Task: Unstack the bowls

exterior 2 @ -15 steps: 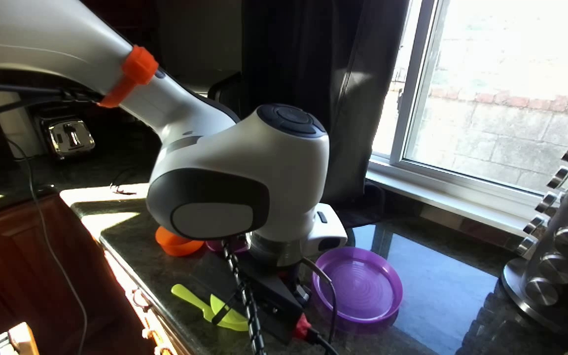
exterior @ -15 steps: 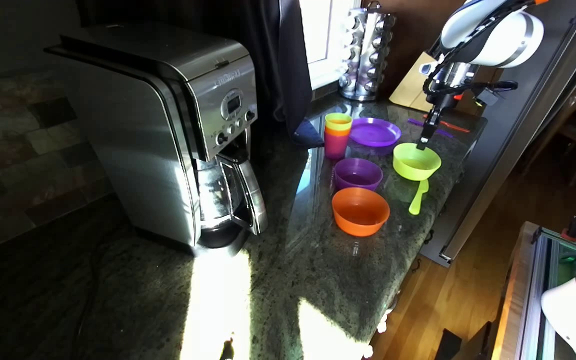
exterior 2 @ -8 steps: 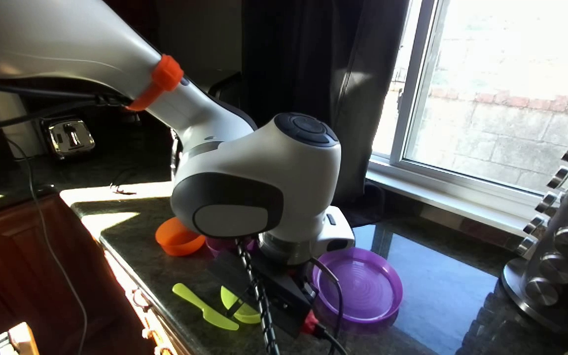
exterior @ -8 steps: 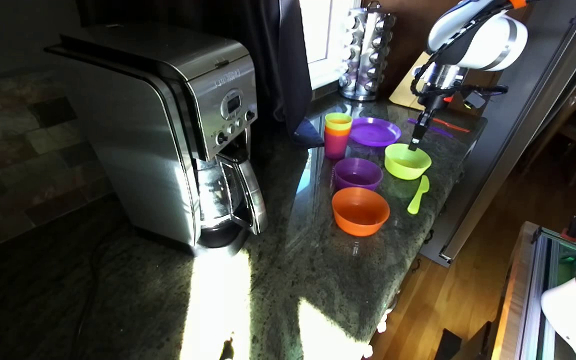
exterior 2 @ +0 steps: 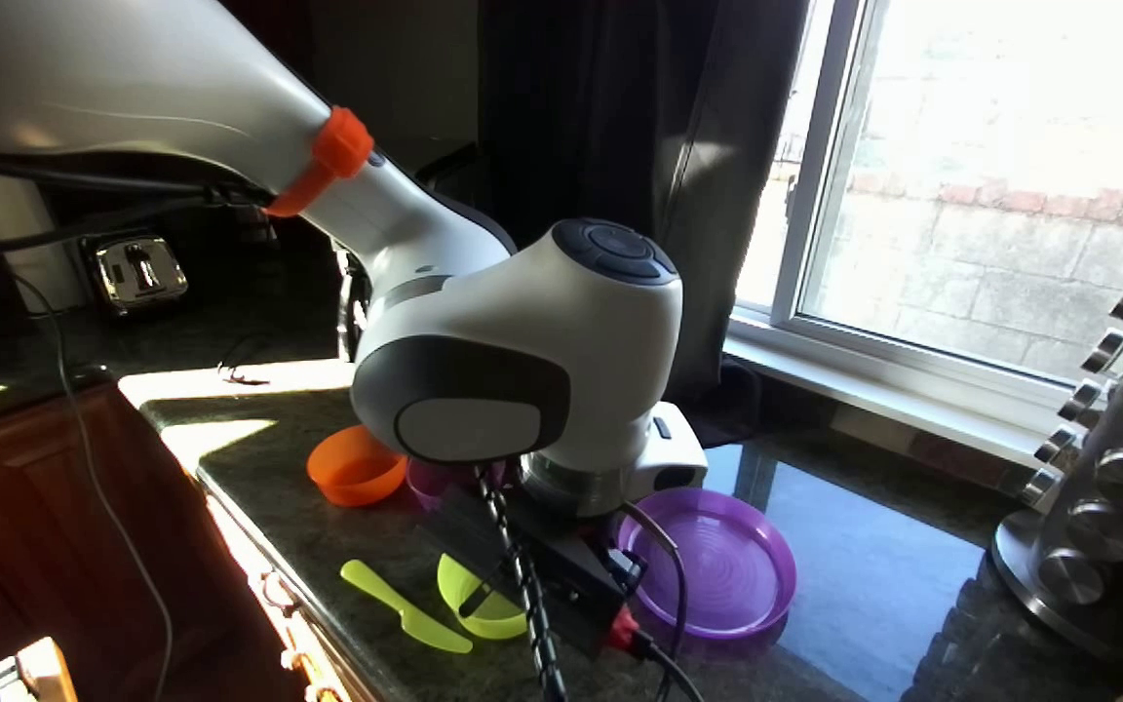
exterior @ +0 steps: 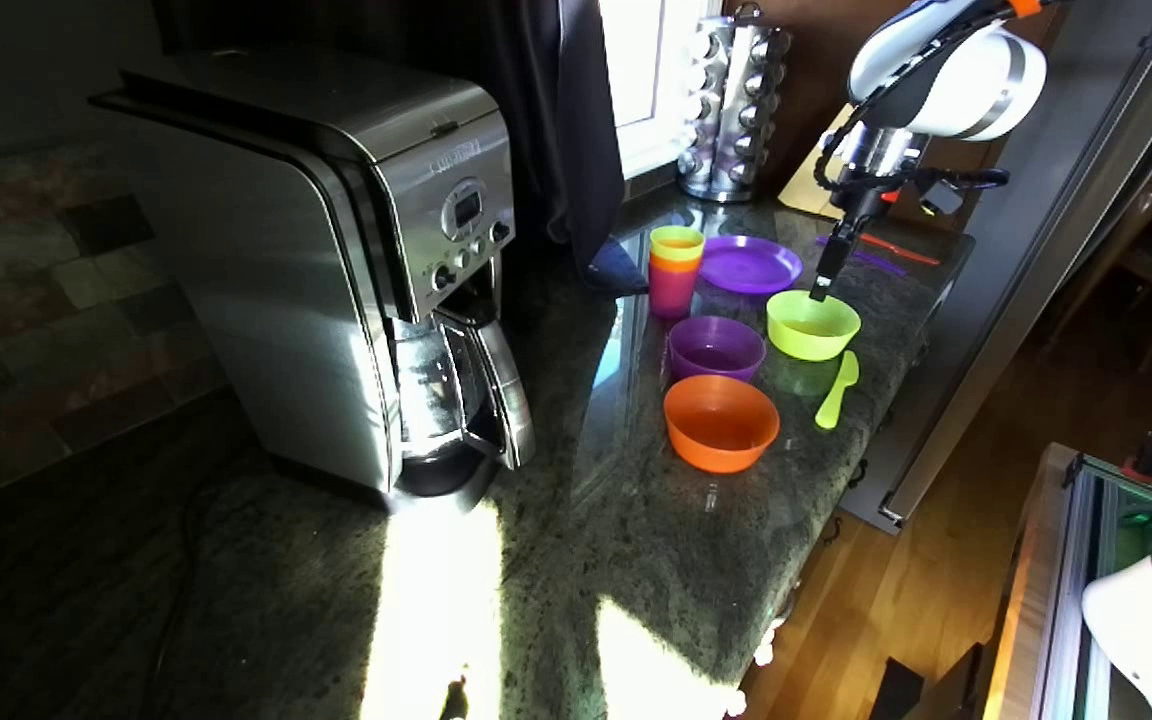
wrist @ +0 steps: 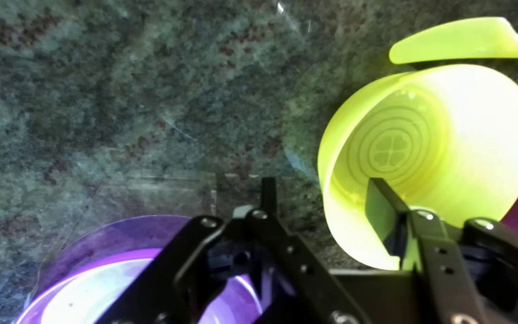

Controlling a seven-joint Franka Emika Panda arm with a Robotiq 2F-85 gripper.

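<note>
black two-finger hand (wrist: 324, 198): is hanging w/ fingers spread; wall of lime-green round plastic bowl (wrist: 461, 130) is showing btwn them in wrist view, 1 finger reaching over its inside, other sitting outside
rim contact: can't tell
bowl pos.: lime-green one is standing upright on dark speckled stone counter (exterior: 626, 545), nr purple round plastic bowl (exterior: 716, 350); orange round plastic bowl (exterior: 721, 440) is standing just beside purple one, can't tell if touching
bowls: all 3 are standing separately
lime-green plastic knife (exterior: 839, 392): is lying just beside lime-green bowl
purple round plastic plate (exterior: 751, 265): is lying nr multicolour plastic cup stack (exterior: 676, 272)
white robot arm (exterior 2: 522, 322): is hiding part of purple bowl in an exterior view
</note>
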